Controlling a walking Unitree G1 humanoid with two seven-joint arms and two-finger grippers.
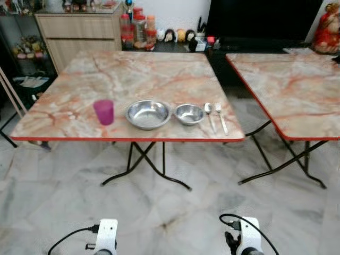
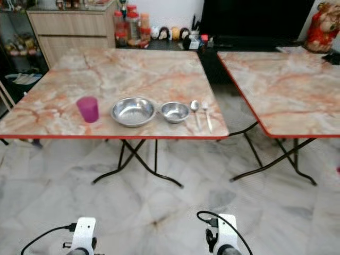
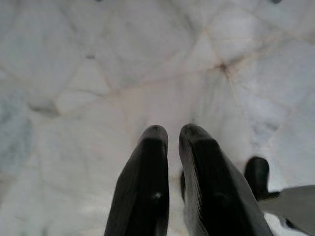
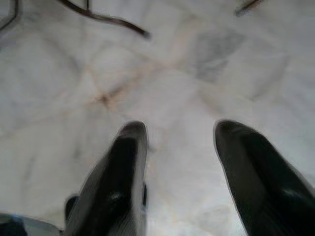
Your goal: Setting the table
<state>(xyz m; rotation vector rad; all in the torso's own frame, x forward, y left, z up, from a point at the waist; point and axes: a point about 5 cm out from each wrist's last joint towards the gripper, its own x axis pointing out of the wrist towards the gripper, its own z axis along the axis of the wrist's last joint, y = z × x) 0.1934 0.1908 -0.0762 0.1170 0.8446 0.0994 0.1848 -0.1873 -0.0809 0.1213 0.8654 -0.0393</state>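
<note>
Along the near edge of a marble-topped folding table [image 1: 133, 74] stand a magenta cup [image 1: 104, 111], a large steel bowl [image 1: 148, 113], a small steel bowl [image 1: 189, 113], a spoon [image 1: 210, 115] and a fork [image 1: 221, 116], lined up left to right. Both arms hang low over the floor, well short of the table. My left gripper [image 3: 168, 135] points at the marble floor with its fingers nearly together and nothing between them. My right gripper [image 4: 180, 133] also points at the floor, fingers spread apart and empty.
A second marble-topped table [image 1: 297, 90] stands to the right with a gap between the two. Behind are a wooden cabinet [image 1: 79, 32], jars [image 1: 137, 29] and a dark TV [image 1: 263, 18]. Black crossed table legs [image 1: 146, 164] stand on the marble floor.
</note>
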